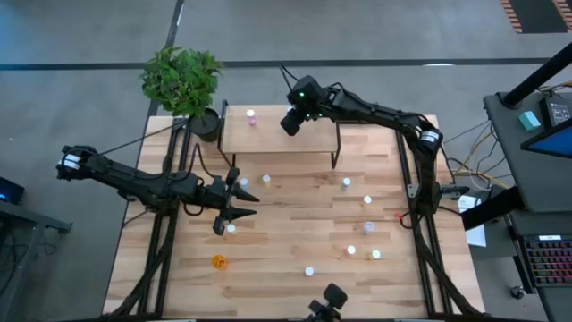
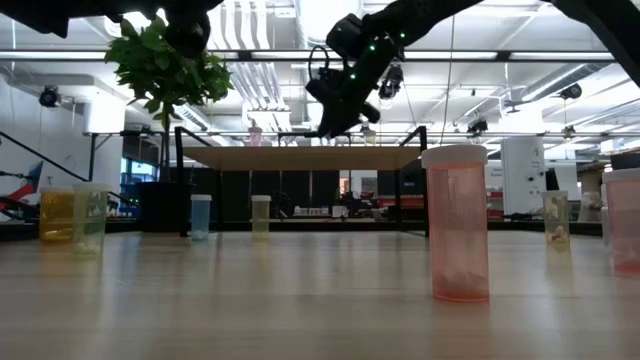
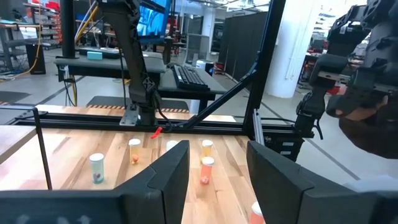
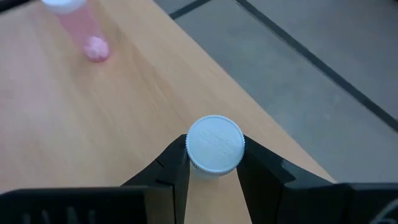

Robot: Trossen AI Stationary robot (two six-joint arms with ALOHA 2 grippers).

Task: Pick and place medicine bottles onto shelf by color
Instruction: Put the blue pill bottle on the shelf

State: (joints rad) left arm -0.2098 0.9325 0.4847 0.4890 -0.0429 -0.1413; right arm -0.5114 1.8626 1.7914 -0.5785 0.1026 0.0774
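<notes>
The shelf stands at the table's far side, and one pink medicine bottle stands on its light wood top. My right gripper hovers over the shelf top, right of that pink bottle, shut on a white-capped bottle. My left gripper is open above the table's left middle, with small bottles close on either side. Further bottles stand scattered on the right half, and an orange one stands near the left front. My right gripper pinches the white-capped bottle between its two fingers, which sit on opposite sides just below the cap. The fingers come from above, pointing down, and the bottle stays upright. Whether its base touches the shelf top, I cannot tell.
A potted plant stands at the shelf's left end. In the low view a pink bottle stands close to the near edge, with several more farther back. Bare wood lies in the table's middle.
</notes>
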